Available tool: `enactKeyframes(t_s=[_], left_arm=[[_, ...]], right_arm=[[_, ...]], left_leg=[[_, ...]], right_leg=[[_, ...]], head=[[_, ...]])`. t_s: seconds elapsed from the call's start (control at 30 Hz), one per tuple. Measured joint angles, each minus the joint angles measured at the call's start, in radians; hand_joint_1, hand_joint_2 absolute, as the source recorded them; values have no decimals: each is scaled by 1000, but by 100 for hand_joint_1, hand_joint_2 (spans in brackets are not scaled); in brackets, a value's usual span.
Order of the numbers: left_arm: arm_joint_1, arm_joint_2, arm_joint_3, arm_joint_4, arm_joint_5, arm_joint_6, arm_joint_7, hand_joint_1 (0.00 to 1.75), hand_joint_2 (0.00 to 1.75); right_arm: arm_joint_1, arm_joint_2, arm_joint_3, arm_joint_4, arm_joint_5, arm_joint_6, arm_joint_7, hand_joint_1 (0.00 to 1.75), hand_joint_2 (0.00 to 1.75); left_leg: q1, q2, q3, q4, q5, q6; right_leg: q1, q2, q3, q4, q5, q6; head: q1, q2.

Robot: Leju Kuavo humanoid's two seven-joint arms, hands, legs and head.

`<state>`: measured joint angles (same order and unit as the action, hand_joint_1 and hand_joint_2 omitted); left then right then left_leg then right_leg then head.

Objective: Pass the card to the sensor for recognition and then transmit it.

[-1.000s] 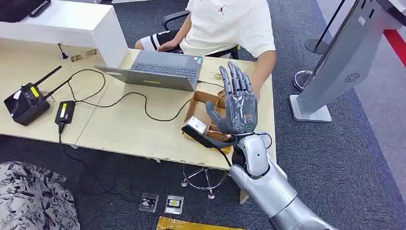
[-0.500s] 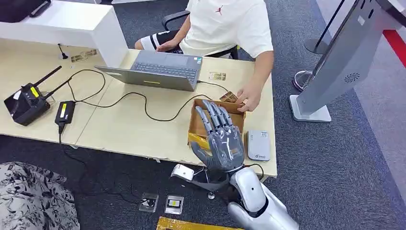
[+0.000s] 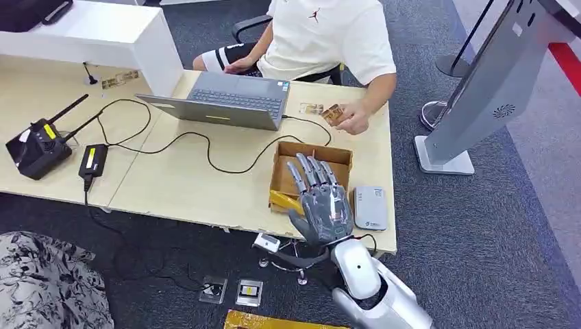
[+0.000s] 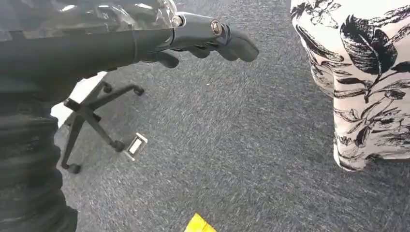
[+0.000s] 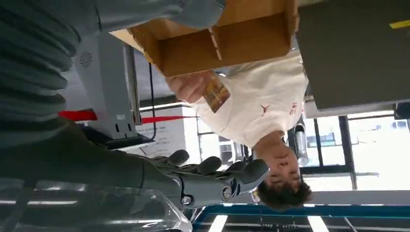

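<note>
My right hand point(image 3: 322, 205) has come down from the height where it was a second ago and now hangs low at the front edge of the desk point(image 3: 178, 185), over the near side of the box point(image 3: 312, 171). The person's hand point(image 3: 353, 120) has lifted the card point(image 3: 334, 114) away from the box toward the back edge of the desk.

My right fingers point(image 3: 312, 171) are spread apart and straight, and they hold nothing. My left hand point(image 4: 203, 41) hangs down over the carpet, its fingers loosely bent with nothing in them.

The card is in the person's hand, above the desk, near the back right part, beyond the far wall of the box. From my right fingers it lies forward and a little to the right, with the box between us. Its long axis I cannot tell surely; it looks tilted. The sensor point(image 3: 370, 207) lies flat just beside my right hand, near the front right corner.

I judge the right hand must take the card, because it is much nearer, and must reach forward over the box to do so.
</note>
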<state>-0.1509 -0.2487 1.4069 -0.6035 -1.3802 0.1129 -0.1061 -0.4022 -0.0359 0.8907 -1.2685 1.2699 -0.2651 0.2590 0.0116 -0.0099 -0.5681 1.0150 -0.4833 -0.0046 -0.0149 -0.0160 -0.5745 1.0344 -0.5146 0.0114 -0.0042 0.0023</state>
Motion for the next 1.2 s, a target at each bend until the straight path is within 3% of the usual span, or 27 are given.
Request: enactKeyframes(t_s=[0.67, 1.2], left_arm=[[0, -5, 0, 3, 47, 0, -71, 0, 175], [2, -2, 0, 16, 78, 0, -117, 0, 175]], right_arm=[[-18, -2, -8, 111, 22, 71, 62, 0, 175], [-18, -21, -20, 119, 40, 112, 93, 17, 175]], left_leg=[[0, 0, 0, 0, 0, 0], [0, 0, 0, 0, 0, 0]], right_leg=[[0, 0, 0, 0, 0, 0], [0, 0, 0, 0, 0, 0]], head=[[0, 0], [0, 0]])
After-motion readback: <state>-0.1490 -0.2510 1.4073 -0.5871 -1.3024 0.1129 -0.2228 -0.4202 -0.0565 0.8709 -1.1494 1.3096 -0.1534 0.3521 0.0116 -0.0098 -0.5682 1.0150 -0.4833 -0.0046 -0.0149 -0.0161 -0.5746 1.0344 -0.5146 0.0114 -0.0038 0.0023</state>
